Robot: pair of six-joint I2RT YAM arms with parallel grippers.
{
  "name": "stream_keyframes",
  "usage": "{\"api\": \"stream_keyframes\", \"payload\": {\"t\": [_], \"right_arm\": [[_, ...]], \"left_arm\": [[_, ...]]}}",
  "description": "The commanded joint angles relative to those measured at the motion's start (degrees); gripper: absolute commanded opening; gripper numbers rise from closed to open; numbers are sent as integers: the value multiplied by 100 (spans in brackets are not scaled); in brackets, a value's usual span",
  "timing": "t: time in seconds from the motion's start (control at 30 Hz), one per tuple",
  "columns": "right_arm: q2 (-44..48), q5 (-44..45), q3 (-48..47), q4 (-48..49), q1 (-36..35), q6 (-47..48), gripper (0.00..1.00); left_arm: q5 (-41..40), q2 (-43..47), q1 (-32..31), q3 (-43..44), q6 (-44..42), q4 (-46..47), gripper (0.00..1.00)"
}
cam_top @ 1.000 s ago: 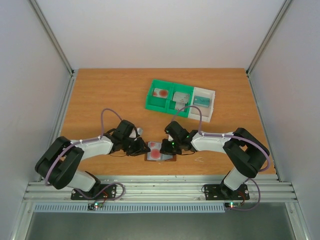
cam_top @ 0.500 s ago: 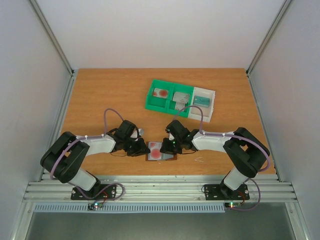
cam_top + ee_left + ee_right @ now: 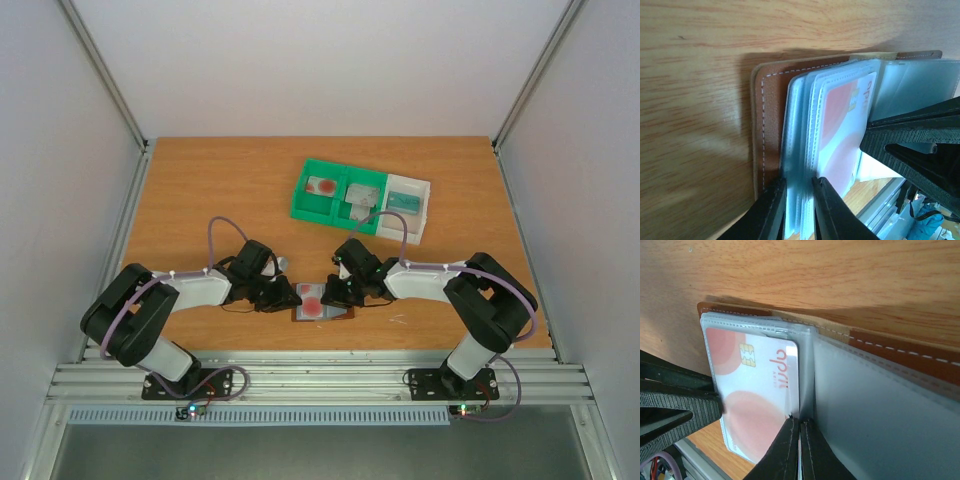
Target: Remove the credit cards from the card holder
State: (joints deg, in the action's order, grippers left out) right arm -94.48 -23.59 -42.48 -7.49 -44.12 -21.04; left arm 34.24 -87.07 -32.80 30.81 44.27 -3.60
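The brown card holder (image 3: 322,304) lies open near the table's front edge, between both grippers. My left gripper (image 3: 287,296) is partly open around the stack of clear sleeves (image 3: 799,150) next to the brown cover (image 3: 771,125). A white credit card with red circles (image 3: 840,120) sits in the top sleeve. My right gripper (image 3: 334,293) is shut at the card's edge by the fold (image 3: 800,440), with a thin pale edge between its fingers. The card (image 3: 755,385) and the brown cover (image 3: 900,352) show in the right wrist view.
A green-and-white compartment tray (image 3: 298,207) stands at the back right of centre, with cards lying in its compartments. The table's front edge and metal rail (image 3: 320,375) run just below the card holder. The left gripper's black finger (image 3: 675,407) shows beside the card.
The left arm's rear links swung a little to the right early on. Both grippers have stayed at the card holder, the right one edging slightly right.
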Motion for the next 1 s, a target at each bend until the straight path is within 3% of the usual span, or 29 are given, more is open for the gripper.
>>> {"api": "stream_keyframes", "payload": {"t": [0.0, 0.37, 0.53, 0.87, 0.97], "right_arm": [[85, 161, 122, -14, 49, 52, 4], [457, 127, 175, -118, 84, 66, 6], [465, -253, 273, 322, 82, -61, 12], [27, -224, 379, 656, 79, -189, 17], [-32, -306, 447, 916, 79, -239, 16]], "left_arm": [[-449, -161, -1, -58, -220, -372, 18], [-619, -57, -3, -89, -245, -546, 21], [-637, -14, -5, -92, -244, -571, 24], [-515, -32, -7, -184, -86, -338, 6], [-512, -39, -12, -201, -77, -325, 5]]}}
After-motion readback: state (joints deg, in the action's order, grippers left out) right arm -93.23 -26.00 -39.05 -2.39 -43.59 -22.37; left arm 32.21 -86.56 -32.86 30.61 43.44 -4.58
